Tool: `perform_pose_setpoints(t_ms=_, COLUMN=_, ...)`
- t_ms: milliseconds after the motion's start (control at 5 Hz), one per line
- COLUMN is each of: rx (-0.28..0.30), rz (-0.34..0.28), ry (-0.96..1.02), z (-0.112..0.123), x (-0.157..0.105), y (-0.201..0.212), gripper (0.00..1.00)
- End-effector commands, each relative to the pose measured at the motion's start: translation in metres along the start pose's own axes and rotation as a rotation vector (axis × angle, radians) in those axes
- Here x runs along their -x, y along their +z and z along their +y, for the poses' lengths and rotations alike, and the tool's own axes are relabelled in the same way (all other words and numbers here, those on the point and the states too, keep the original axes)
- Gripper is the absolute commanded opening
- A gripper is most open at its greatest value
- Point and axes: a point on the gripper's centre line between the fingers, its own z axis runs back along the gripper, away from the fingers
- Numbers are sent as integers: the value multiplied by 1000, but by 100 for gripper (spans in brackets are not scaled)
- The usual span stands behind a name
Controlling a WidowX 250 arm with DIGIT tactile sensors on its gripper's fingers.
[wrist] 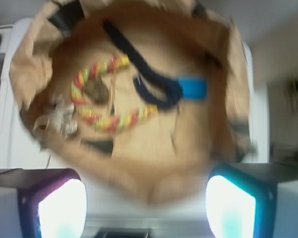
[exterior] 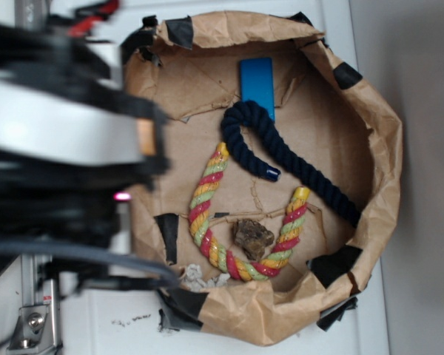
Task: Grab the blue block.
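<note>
Two ropes share the brown paper tray (exterior: 370,126) with the blue block (exterior: 257,87), which lies flat at about 12 o'clock in the exterior view, touching the curl of the navy rope (exterior: 281,148). The striped rope (exterior: 207,222) curves around a brown lump (exterior: 252,237) down near 6 o'clock. In the wrist view the hand (wrist: 145,206) hangs well above everything, its fingers (wrist: 231,208) spread wide apart and holding nothing.

we see a bright blue flat rectangular block (exterior: 257,87), a dark navy twisted rope (exterior: 288,151), a red-yellow-green striped rope (exterior: 240,222), and a brown crumpled paper tray (exterior: 381,148) patched with black tape.
</note>
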Motion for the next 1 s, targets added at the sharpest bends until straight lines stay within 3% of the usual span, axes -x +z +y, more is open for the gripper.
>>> perform_pose_setpoints(t_ms=0, rx=-4, rz=-35, ry=-467, z=10, x=-37, y=-75, gripper=100)
perform_pose_setpoints(t_ms=200, rx=-51, rz=-12, ry=-456, z=38, x=-39, y=-105, gripper=100)
perform_pose_setpoints(t_ms=800, rx=-51, rz=-12, ry=-456, z=38, x=-39, y=-105, gripper=100)
